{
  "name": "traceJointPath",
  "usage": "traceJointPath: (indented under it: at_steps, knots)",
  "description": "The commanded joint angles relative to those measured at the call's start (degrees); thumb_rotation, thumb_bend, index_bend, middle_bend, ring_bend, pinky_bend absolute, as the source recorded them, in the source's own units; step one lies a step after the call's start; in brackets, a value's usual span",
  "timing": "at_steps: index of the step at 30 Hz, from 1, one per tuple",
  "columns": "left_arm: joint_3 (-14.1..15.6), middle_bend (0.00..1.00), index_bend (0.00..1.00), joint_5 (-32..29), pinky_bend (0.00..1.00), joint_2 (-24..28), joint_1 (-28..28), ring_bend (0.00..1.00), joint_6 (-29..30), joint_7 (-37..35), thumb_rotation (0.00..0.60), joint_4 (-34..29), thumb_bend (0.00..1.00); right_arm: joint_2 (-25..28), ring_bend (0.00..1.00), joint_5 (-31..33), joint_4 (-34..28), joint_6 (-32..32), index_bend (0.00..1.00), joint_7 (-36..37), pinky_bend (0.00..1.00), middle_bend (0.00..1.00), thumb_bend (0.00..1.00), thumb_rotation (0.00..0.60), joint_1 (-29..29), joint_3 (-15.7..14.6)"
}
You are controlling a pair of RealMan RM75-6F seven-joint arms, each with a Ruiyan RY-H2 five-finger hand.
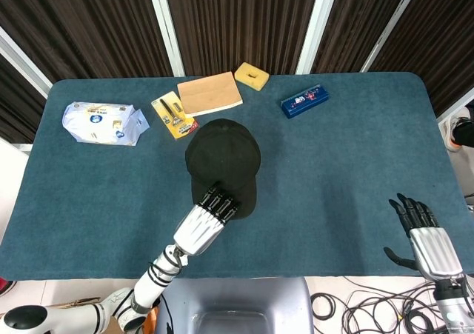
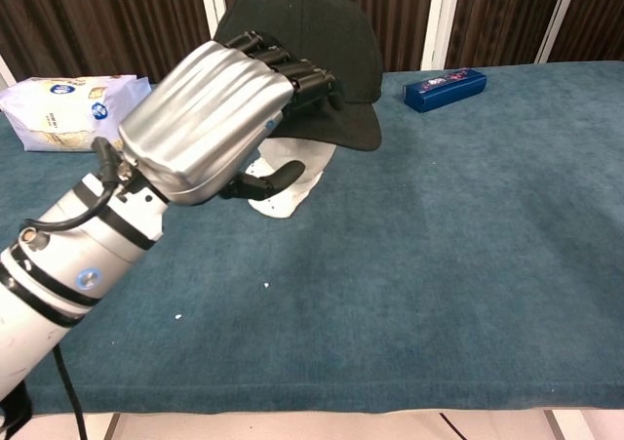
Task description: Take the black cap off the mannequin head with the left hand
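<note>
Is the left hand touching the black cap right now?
Touching. In the chest view the left hand has its fingertips lying on the black cap at the brim; the head view agrees.

Not much to read here. The white pack (image 1: 104, 122) near the table's (image 1: 333, 178) far left corner shows blue printing, too small to make out. The blue box (image 1: 304, 101) toward the far edge carries light markings, also illegible. The yellow card (image 1: 173, 116) beside the tan pad shows no readable words.
</note>
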Motion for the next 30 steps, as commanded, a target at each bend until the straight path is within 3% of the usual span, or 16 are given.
traceJointPath:
  at_steps: [1,11,21,30]
  knots:
    - [-0.88,0.42,0.39,0.09,0.24,-1.59,-1.21,0.35,1.42,-0.25,0.6,3.09,0.34,0.1,0.0,0.05,-0.22,-0.68,0.0,-0.01,0.09,0.0,0.15,0.6,0.1,-0.32]
    - [-1.5,0.59,0.55,1.57,0.32,-4.92,-4.31,0.53,6.4,-3.29,0.6,12.94,0.37,0.99,0.0,1.19,-1.32,-2.0,0.0,-0.23,0.1,0.0,0.15,0.6,0.33,-0.45]
    - [-1.2,0.74,0.68,3.85,0.39,-8.13,-7.32,0.63,14.15,-7.98,0.6,21.31,0.41,1.24,0.0,1.44,-1.62,-2.67,0.0,-0.53,0.1,0.0,0.15,0.6,0.47,-0.65]
    - [-1.76,0.77,0.72,3.11,0.42,-7.79,-9.37,0.66,16.18,-8.43,0.6,23.45,0.41,1.59,0.0,1.92,-2.07,-3.18,0.0,-0.79,0.1,0.0,0.15,0.6,0.48,-0.8]
